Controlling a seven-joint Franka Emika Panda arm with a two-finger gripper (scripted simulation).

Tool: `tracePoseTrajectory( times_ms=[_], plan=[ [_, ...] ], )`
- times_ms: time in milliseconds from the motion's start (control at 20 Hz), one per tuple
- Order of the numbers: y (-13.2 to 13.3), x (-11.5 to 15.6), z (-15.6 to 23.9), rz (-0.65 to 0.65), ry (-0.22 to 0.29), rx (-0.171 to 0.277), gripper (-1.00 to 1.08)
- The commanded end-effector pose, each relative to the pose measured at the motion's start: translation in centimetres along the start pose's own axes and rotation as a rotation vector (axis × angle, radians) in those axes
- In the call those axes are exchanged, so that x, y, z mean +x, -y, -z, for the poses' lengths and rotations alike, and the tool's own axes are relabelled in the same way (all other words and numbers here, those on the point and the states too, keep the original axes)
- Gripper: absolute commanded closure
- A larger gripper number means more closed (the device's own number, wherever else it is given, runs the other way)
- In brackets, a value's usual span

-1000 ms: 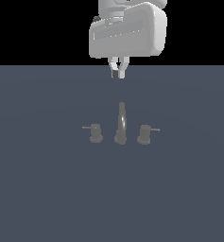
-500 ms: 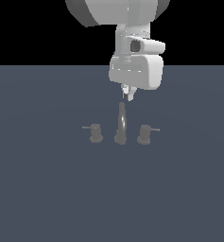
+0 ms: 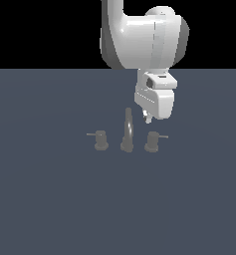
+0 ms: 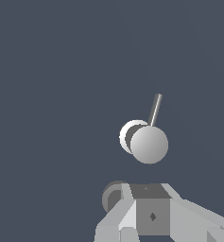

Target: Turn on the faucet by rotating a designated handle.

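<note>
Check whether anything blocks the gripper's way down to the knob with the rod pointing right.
Nothing visible does. The gripper hangs just above the knob, with only open space between them. The spout stands to the exterior view's left of that gap, and the other knob lies beyond it.

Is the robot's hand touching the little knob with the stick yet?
No. In the exterior view the gripper hangs above the handle, with bare floor showing between them.
</note>
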State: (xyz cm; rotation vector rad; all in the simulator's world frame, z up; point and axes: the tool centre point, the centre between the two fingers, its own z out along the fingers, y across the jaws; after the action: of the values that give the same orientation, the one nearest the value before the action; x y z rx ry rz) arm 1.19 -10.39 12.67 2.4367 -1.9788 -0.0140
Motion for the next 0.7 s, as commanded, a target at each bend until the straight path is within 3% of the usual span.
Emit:
tracePoseTrajectory(
  times_ms=[0,650],
  plan=[
    [0.5,1.5,-1.6,-0.066,-0.003,0.002,1.08],
    [1.3,6.1,-6.2,-0.257,-0.006,0.008,1.08]
  ],
)
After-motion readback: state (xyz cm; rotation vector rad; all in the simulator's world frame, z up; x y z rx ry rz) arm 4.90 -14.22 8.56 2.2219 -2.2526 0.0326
